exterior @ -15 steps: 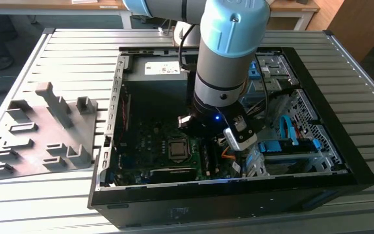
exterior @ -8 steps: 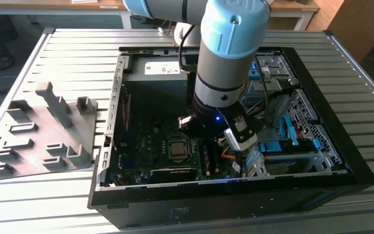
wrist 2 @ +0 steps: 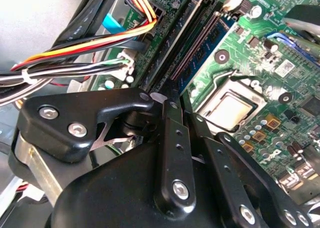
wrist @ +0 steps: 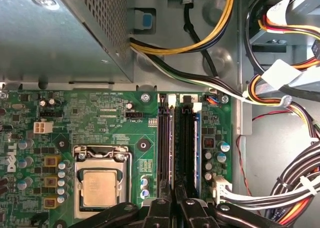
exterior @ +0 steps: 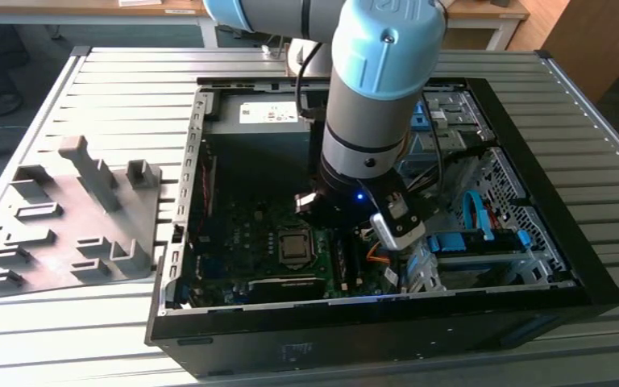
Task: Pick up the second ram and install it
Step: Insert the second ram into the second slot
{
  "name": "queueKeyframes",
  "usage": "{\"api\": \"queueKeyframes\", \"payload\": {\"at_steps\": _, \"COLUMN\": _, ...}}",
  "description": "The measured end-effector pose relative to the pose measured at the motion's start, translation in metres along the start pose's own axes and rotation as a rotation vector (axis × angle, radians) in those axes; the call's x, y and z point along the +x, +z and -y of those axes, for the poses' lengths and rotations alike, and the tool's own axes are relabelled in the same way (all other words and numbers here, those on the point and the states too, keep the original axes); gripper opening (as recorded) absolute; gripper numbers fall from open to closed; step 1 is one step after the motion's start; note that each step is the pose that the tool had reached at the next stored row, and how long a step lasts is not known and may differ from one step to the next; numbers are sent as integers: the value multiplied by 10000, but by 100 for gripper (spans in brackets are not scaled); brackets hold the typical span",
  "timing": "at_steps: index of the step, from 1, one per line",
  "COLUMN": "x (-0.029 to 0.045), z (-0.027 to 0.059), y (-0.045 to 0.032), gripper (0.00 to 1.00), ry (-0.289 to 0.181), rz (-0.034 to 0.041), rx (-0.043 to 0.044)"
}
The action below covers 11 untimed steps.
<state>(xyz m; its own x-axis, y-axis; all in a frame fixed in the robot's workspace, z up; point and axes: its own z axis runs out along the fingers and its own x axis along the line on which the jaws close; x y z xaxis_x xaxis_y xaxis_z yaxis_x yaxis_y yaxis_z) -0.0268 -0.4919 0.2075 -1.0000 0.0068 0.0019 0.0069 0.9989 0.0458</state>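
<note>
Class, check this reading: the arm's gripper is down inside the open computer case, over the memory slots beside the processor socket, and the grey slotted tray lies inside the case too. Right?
One thing is wrong. The grey slotted tray lies outside the computer case, on the table at the exterior view's left. The gripper is indeed over the memory slots beside the processor socket.

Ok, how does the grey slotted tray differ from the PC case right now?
The grey tray is low, its slots looking bare; the black case is a deep box holding a motherboard and cables. The tray lies apart from the arm, at the exterior view's left; the case has the gripper inside it. Both rest on the slatted table.
</note>
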Motion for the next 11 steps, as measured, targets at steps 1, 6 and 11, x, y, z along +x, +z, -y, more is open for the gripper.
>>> {"api": "queueKeyframes", "payload": {"at_steps": 1, "x": 0, "z": 1, "y": 9, "gripper": 14, "ry": 0, "rz": -1, "rx": 1}}
{"api": "queueKeyframes", "payload": {"at_steps": 6, "x": 0, "z": 4, "y": 55, "gripper": 14, "ry": 0, "rz": -3, "rx": 8}}
{"api": "queueKeyframes", "payload": {"at_steps": 11, "x": 0, "z": 4, "y": 67, "gripper": 14, "ry": 0, "rz": -1, "rx": 3}}
